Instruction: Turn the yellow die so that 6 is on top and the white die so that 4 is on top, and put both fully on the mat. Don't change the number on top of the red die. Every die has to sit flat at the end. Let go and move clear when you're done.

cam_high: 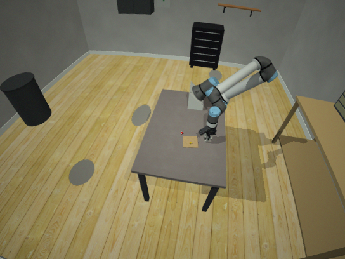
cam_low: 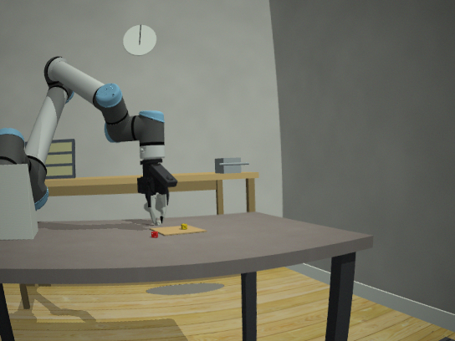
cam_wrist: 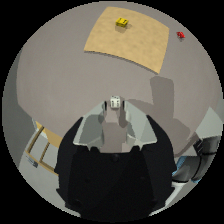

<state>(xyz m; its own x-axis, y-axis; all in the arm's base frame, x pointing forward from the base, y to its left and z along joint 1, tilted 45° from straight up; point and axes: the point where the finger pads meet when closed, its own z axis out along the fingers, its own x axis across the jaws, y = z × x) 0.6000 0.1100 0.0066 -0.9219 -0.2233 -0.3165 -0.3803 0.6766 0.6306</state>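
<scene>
The yellow die rests on the tan mat. The red die is on the table just off the mat. The white die is off the mat, on the side away from the red die. My gripper points down low over the table, partly open. In the wrist view the white die shows between its fingertips, with a narrow gap on each side. The numbers on top are too small to read surely.
The grey table carries the arm's pale base block at its far end in the top view. A wooden workbench stands apart from the table, on the gripper's side.
</scene>
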